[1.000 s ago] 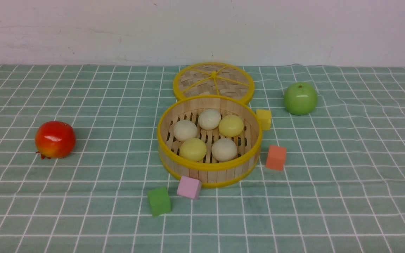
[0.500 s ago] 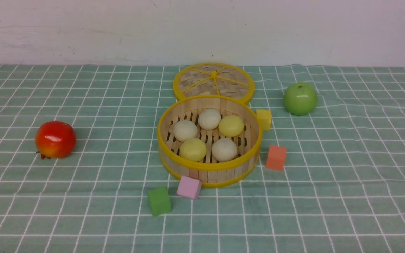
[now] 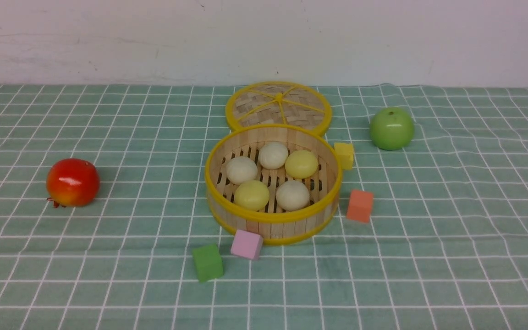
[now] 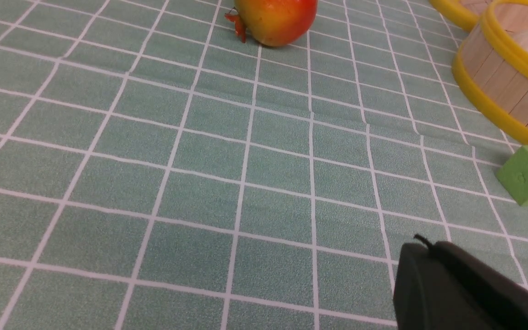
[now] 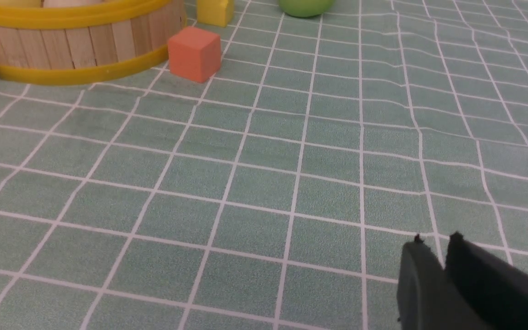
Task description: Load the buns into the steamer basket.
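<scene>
All five buns (image 3: 271,174) are sitting inside the steamer basket (image 3: 272,219), which is standing at the centre of the green checked cloth (image 3: 452,238); three off-white buns and two pale yellow ones are resting on the slatted floor, close together. The woven lid (image 3: 278,106) is lying flat just behind the basket, touching its far rim. A yellow cube (image 3: 344,155) is sitting just beside the basket's right wall; an orange cube (image 3: 360,206) is lying near it on the right front; a pink cube (image 3: 246,244) is touching the front wall; a green cube (image 3: 207,262) is lying beside the pink one. A red pomegranate (image 3: 72,182) is resting well apart on the left; a green apple (image 3: 391,128) is resting at the far right. The left gripper (image 4: 422,250) is hovering over bare cloth with its fingers pressed together, holding nothing; the right gripper (image 5: 436,250) is likewise showing its fingers nearly touching, with nothing between them.
</scene>
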Robot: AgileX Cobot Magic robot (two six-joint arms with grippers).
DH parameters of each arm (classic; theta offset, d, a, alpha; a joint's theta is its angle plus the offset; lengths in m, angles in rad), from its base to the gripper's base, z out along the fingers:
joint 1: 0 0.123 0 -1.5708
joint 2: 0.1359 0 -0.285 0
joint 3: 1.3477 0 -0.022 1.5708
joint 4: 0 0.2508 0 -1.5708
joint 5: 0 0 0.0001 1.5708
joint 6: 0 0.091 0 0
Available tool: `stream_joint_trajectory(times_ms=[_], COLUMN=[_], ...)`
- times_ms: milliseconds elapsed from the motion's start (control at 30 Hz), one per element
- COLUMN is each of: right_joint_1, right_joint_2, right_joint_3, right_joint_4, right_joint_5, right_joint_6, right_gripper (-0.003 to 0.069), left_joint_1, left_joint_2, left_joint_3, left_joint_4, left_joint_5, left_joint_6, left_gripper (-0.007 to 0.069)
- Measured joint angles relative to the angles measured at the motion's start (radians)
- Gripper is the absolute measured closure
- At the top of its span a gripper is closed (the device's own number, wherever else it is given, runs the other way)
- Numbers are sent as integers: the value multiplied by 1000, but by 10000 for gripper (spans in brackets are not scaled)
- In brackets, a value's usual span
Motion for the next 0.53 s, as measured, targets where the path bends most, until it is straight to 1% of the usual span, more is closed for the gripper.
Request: stream_joint_trajectory(times_ms=[533], right_joint_1=[0], right_joint_2=[0], right_joint_3=[0], right_joint_4=[0], right_joint_5=[0], right_joint_6=[0], right_gripper=[554], left_joint_1=[0], left_joint_2=[0], left_joint_3=[0], left_joint_4=[0], left_joint_5=[0], left_joint_6=[0], left_gripper=[634])
